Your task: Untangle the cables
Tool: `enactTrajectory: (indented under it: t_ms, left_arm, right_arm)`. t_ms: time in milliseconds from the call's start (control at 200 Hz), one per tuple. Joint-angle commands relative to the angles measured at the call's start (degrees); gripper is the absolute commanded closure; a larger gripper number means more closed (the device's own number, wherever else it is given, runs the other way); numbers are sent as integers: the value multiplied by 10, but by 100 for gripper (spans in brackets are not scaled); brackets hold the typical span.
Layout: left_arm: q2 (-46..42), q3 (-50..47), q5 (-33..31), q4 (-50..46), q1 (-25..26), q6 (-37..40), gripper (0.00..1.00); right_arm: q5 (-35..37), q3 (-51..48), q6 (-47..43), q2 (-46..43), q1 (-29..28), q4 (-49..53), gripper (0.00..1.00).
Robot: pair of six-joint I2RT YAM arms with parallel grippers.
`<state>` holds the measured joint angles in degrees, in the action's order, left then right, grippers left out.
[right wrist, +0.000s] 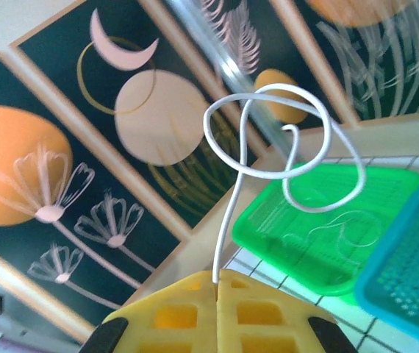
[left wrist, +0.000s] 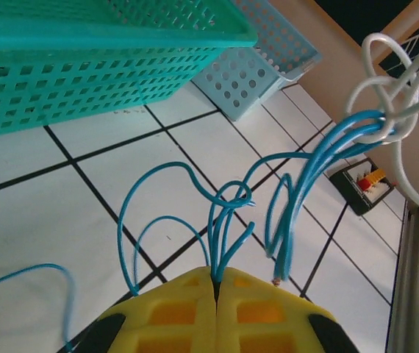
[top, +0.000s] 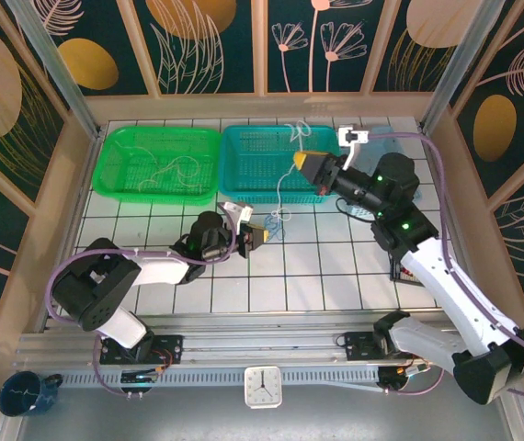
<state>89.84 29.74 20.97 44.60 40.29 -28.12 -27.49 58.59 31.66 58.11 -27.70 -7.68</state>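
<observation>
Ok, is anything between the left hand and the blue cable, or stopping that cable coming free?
Nothing lies between them: the left hand is shut on the blue cable. Farther along, it threads through loops of the white cable, pinched by the right hand.

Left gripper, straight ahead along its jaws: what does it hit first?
The blue cable loops it pinches, right off the left gripper. Beyond, probably bare tiled table short of the teal basket; depth is unclear.

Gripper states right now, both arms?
Left gripper: closed, holding the blue cable.
Right gripper: closed, holding a white cable.
</observation>
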Motion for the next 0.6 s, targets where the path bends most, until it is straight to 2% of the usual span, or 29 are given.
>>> enactTrajectory:
  t_ms: [0, 135, 350, 485, 595]
  left_arm:
    - [-21, -24, 2, 24, 1, 3, 100]
    - [-35, -50, -6, 29, 1, 1, 100]
    - [-51, -71, -18, 38, 1, -4, 100]
    - [-68, -76, -64, 16, 1, -8, 100]
    - [-91, -85, -121, -17, 0, -12, 100]
  right_arm:
    - [28, -19, -2, -30, 40, -8, 100]
    - [27, -39, 17, -48, 90, -11, 100]
    - [15, -46, 14, -46, 97, -4, 100]
    - [39, -48, -7, -54, 104, 23, 100]
    - [64, -40, -33, -68, 137, 55, 100]
